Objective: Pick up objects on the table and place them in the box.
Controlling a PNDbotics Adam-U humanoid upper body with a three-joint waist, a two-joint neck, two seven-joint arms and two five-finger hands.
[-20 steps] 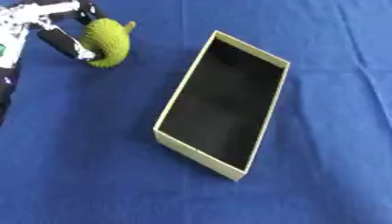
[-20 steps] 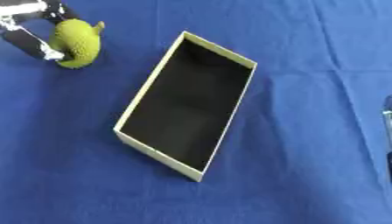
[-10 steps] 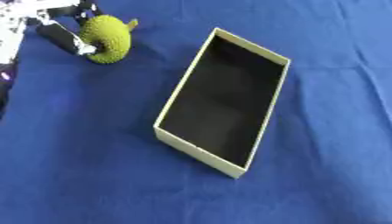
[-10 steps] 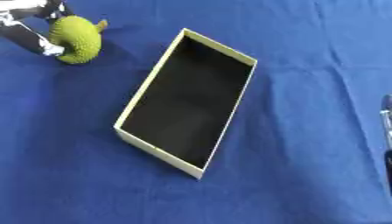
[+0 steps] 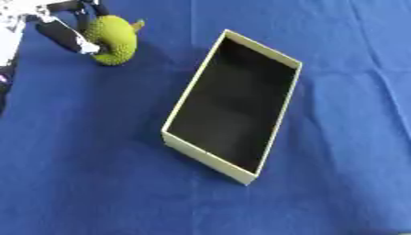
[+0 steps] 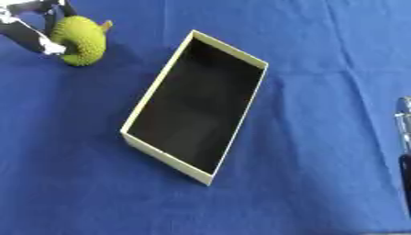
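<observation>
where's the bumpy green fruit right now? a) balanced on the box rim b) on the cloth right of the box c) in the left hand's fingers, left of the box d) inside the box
c: the left hand has its fingers curled round the green fruit, left of the box, whose dark inside shows nothing.

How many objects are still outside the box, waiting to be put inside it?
1. A bumpy green fruit sits at the far left of the blue table, with the left hand fingers around it. The box looks empty.

The left hand point(image 5: 68, 27) is cut off by the top-left corner, its palm unseen. At the right edge, the right hand point(image 6: 404, 137) shows only as a sliver.
</observation>
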